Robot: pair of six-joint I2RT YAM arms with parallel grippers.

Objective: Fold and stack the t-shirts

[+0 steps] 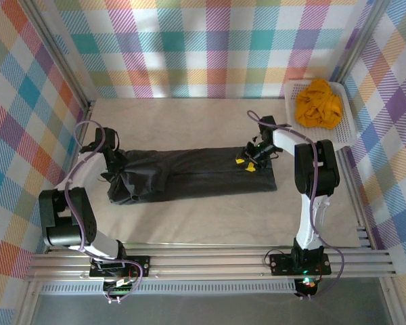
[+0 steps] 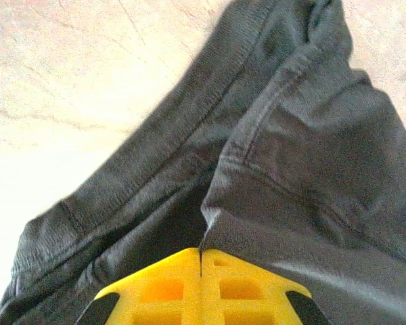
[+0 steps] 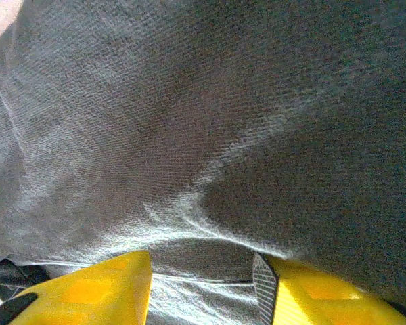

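Counts: two t-shirts, one basket (image 1: 345, 132), two pincers.
Surface (image 1: 189, 115): pale, plaid walls (image 1: 210, 40) standing around.
Charcoal t-shirt (image 1: 196, 172): lying centre, folded long, bunching at 9 o'clock.
Mustard t-shirt (image 1: 318, 103): crumpling in basket, 2 o'clock.
Left pincer (image 2: 200, 261): clamping shut on charcoal fabric.
Right pincer (image 3: 201, 261): gaping over fabric.

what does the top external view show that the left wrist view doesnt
Top external adds the whole layout: the mustard-orange t-shirt bunched in the white basket at far right, and the right gripper over the right end of the charcoal-grey t-shirt. Left wrist adds close detail: the left gripper, its yellow fingers shut together at a fabric fold, plus a stitched hem. Both share the charcoal-grey t-shirt lying on the pale table.
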